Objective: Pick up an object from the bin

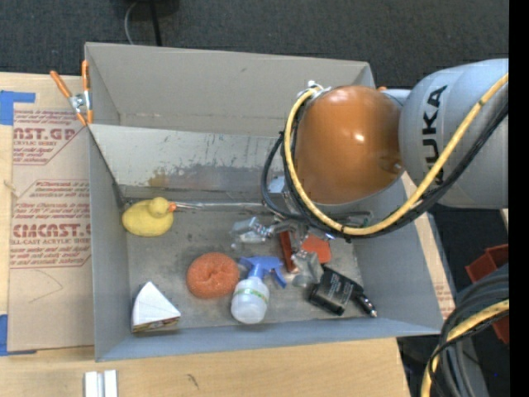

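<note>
Now: grey bin (107, 180); my orange wrist cover (347, 143) over its right half. My gripper (283, 242) low over right-centre floor, open or closed: cannot tell. Nearest: white spray bottle (250, 298) just left, black gadget (335, 290), red piece (315, 249) touching gripper's side. Yellow duck (147, 218) well apart, left

bin (106, 205) floor bare at back, heap (285, 261) crowding right — seemingly tight

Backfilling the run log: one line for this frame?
hand low in bin, right side | near: red piece, spray bottle, black object | farther: yellow duck, orange scrubber, white wedge
</note>
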### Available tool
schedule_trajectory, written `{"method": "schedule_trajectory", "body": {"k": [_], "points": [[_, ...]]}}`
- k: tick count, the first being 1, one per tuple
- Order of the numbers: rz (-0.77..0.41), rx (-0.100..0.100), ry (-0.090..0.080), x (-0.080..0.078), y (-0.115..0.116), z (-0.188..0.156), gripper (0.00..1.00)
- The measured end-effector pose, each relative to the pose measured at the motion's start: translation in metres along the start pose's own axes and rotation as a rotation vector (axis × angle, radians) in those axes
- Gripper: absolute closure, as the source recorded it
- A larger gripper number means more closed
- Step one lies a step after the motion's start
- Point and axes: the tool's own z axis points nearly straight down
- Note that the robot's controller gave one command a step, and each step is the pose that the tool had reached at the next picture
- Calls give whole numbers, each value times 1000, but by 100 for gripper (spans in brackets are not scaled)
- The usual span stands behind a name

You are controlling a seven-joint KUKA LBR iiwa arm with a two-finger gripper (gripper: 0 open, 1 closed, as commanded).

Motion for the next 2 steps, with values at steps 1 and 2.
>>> {"method": "schedule_trajectory", "body": {"k": [1, 2], "points": [[24, 8, -8, 4, -2, -26, 0], [-201, 6, -4, 23, -3, -20, 0]]}}
